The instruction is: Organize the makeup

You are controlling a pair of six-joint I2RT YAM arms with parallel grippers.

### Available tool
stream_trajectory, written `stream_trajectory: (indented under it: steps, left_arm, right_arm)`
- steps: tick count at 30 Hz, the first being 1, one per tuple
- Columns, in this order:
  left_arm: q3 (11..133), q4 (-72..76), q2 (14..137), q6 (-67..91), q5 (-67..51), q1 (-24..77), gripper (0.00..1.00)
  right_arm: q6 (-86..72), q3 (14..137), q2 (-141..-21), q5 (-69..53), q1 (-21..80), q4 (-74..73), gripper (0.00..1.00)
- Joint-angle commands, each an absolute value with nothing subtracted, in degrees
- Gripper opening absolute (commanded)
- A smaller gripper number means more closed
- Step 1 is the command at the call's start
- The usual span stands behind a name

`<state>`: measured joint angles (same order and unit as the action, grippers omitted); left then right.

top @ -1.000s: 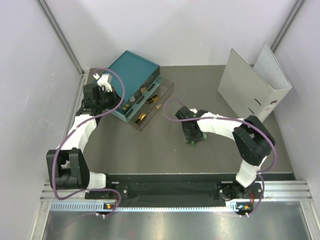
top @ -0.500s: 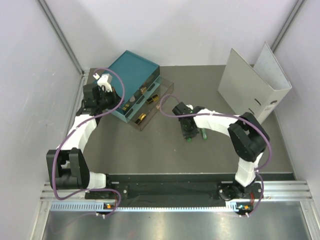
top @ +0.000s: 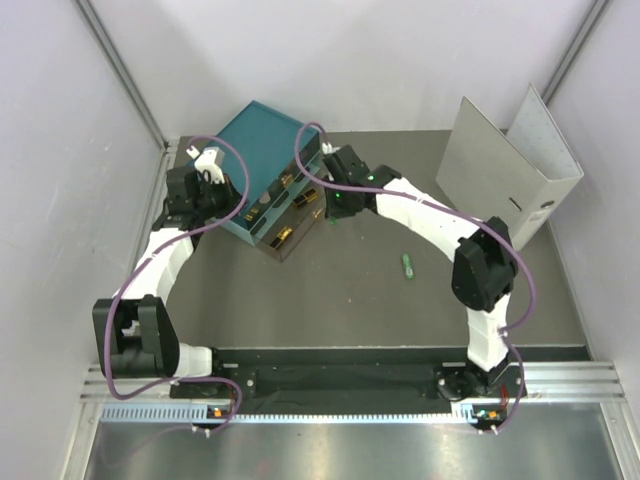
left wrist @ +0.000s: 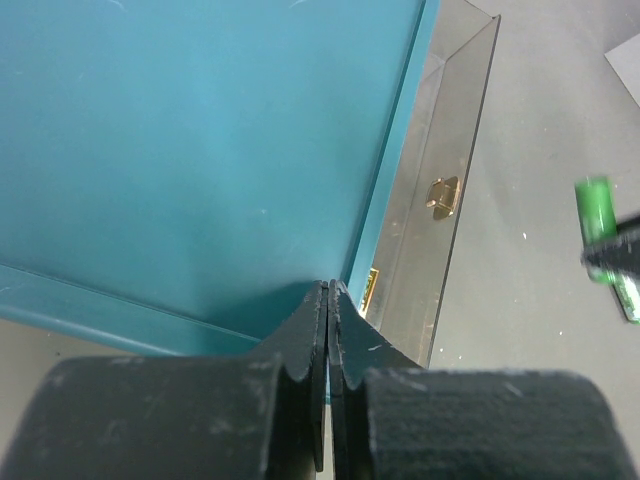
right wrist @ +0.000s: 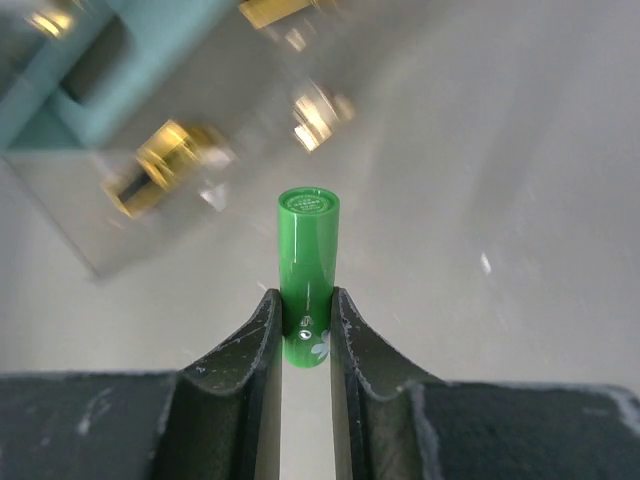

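The right tool [right wrist: 307,325] is clamped on a green tube [right wrist: 308,255], whose cap end sticks out past the fingertips, and is held just beside the clear drawers [top: 300,215] pulled out of the box [top: 268,148]. Gold-trimmed items [right wrist: 170,165] are seen, blurred, inside those drawers. The left tool [left wrist: 327,300] is closed on nothing, fingers pressed together at the box's edge. A second green tube [top: 408,265] lies on the surface [top: 350,300], well apart from the box, beyond its drawers.
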<state>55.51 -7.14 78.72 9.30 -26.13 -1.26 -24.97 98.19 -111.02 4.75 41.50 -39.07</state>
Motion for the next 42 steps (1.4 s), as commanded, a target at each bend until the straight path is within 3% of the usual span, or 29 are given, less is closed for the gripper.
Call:
stream_trajectory:
  steps: [1, 8, 15, 20, 22, 28, 42]
  left_arm:
    - [51.4, -28.3, 83.5, 9.1, -26.6, -0.2, 0.0]
    - [52.5, -29.0, 83.3, 9.2, -26.2, -0.2, 0.0]
    - [52.6, -29.4, 83.1, 9.4, -26.1, -0.2, 0.0]
    - [53.2, -29.4, 84.0, 9.2, -26.2, -0.3, 0.0]
    - [53.8, -29.7, 84.5, 9.1, -26.3, -0.2, 0.0]
    - [54.9, -30.3, 84.9, 8.8, -26.2, -0.2, 0.0]
    - [54.4, -30.5, 84.4, 8.5, -26.6, -0.2, 0.0]
  right_arm:
    - [-23.0, 109.1, -117.6, 1.1, 41.0, -39.9, 0.06]
    - [-23.9, 122.5, -127.1, -4.1, 40.0, -40.7, 0.09]
    - [-27.2, 126.6, -132.2, -7.0, 37.7, -38.4, 0.14]
    - [-29.4, 128.0, -133.6, -8.5, 36.9, -37.0, 0.24]
    - [-29.6, 128.2, -133.9, -9.7, 36.9, -36.5, 0.34]
    - [-29.7, 128.3, -134.4, -13.4, 36.9, -35.0, 0.49]
    - [-27.0, 121.6, -124.2, -9.1, 35.9, -36.0, 0.52]
